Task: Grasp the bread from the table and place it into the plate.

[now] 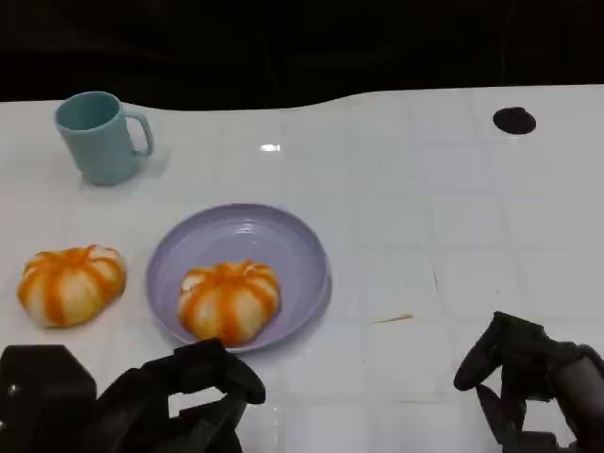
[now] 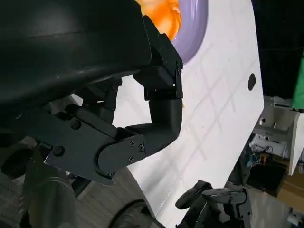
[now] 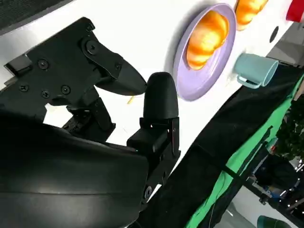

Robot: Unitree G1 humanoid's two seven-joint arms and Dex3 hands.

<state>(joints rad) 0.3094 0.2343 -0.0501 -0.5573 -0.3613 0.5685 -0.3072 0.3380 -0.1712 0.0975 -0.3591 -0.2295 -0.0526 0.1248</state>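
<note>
An orange-striped round bread [image 1: 229,299] lies in the lilac plate [image 1: 302,247], toward its near side; the right wrist view shows that bread [image 3: 207,38] in the plate [image 3: 199,85]. A second striped bread [image 1: 71,283] sits on the table left of the plate, also seen in the right wrist view [image 3: 249,10]. My left hand [image 1: 160,401] hovers low at the near edge, just in front of the plate, fingers closed and holding nothing. My right hand [image 1: 533,377] is at the near right, fingers nearly closed, empty. In the left wrist view a bit of bread [image 2: 164,14] and the plate [image 2: 194,33] peek past my left hand [image 2: 142,109].
A light blue mug [image 1: 99,137] stands at the back left of the white table. A small dark round spot [image 1: 514,120] marks the far right. A tiny orange crumb [image 1: 394,319] lies right of the plate. Beyond the table's far edge is dark cloth.
</note>
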